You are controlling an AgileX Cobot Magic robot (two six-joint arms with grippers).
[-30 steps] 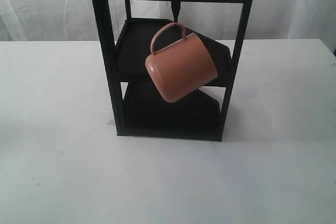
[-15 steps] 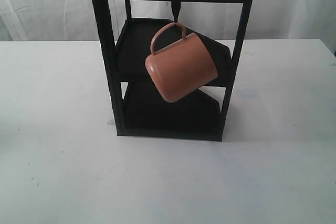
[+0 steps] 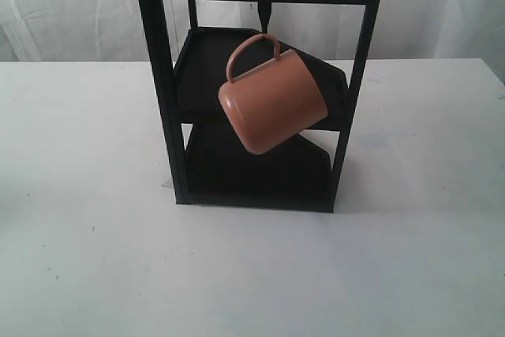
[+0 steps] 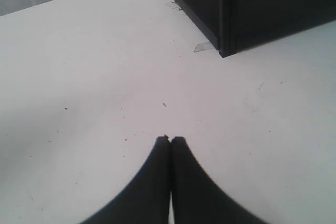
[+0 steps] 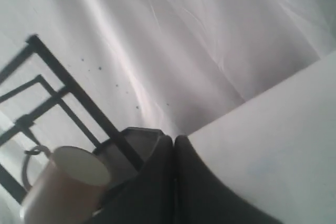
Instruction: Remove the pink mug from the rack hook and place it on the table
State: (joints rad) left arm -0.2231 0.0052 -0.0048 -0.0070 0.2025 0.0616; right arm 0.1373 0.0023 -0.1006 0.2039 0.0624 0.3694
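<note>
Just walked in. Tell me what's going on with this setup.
Nothing is handling the pink mug yet: it hangs tilted by its handle from the rack hook on the top crossbar of the black rack. The left gripper is shut and empty over the table near the rack's base. The right gripper, also shut and empty, faces the mug from the side without touching it.

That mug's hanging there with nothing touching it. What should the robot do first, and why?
Probably open the right gripper and ease it toward the pink mug: its jaws are shut, and the mug hangs by its handle from the rack hook, ungripped.
</note>
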